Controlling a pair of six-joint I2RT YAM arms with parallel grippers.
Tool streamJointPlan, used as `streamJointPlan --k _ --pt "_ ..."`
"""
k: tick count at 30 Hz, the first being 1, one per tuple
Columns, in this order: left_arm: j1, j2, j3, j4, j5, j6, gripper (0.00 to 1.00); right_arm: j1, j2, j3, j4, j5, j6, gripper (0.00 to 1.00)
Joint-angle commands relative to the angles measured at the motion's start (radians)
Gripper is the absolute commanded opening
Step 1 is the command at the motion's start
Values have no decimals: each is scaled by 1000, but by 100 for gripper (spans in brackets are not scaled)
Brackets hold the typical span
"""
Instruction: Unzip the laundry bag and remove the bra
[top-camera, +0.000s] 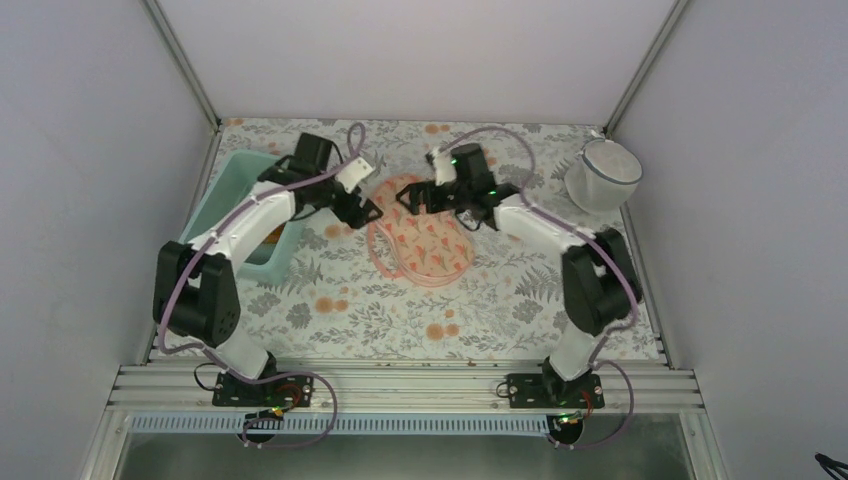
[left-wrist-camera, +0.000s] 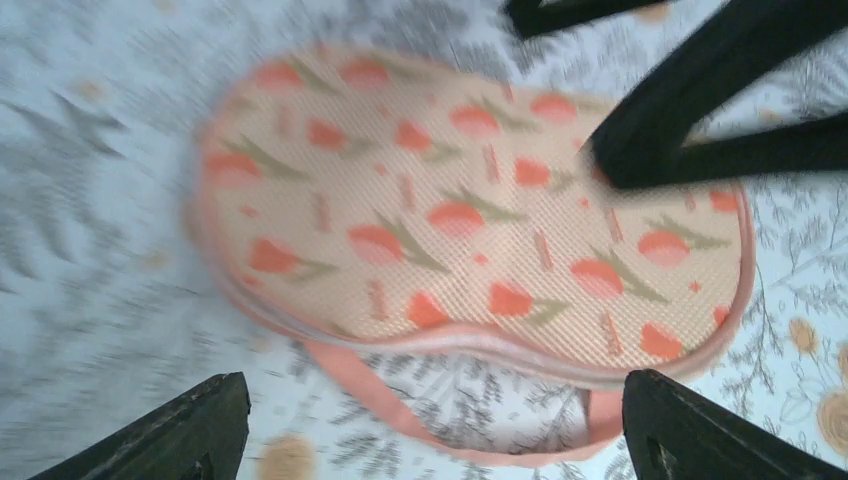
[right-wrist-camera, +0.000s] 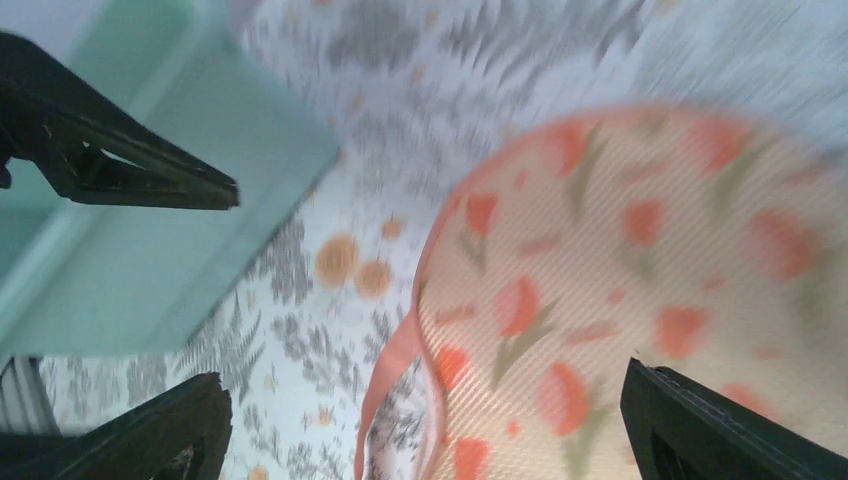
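Observation:
The laundry bag (top-camera: 425, 240), a peach-pink printed mesh pouch, lies flat at the table's middle. A pink strap loops out from one edge, with the tablecloth showing through the gap. It fills the left wrist view (left-wrist-camera: 450, 220) and the right wrist view (right-wrist-camera: 620, 300). My left gripper (top-camera: 366, 212) is open and empty, well above the bag's left edge (left-wrist-camera: 435, 445). My right gripper (top-camera: 410, 196) is open and empty over the bag's far end (right-wrist-camera: 430, 435). A small orange patch (top-camera: 272, 237) shows in the tub, mostly hidden by my left arm. I cannot tell whether it is the bra.
A teal tub (top-camera: 232, 190) stands at the left, under my left arm, and also shows in the right wrist view (right-wrist-camera: 200, 200). A white mesh basket (top-camera: 603, 175) stands at the back right. The floral tablecloth (top-camera: 400, 320) covers the table. Walls close in on three sides.

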Motion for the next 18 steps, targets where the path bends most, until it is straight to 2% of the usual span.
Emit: streamJointPlan --k 1,6,10,13,18 --pt "62 -74 148 -116 39 66 93 -114 -229 -37 -4 112 -103 100" --pt "107 -133 272 -144 -5 80 95 -275 -455 -204 104 116 -193 100" --pt "148 -189 274 -38 -222 -31 100 -414 -624 -361 258 64 -227 100" --pt "176 -276 100 207 -377 -114 100 -477 -714 -449 361 88 -222 100" --pt "176 -388 -197 613 -578 -116 100 -519 -805 -660 633 146 -255 100"
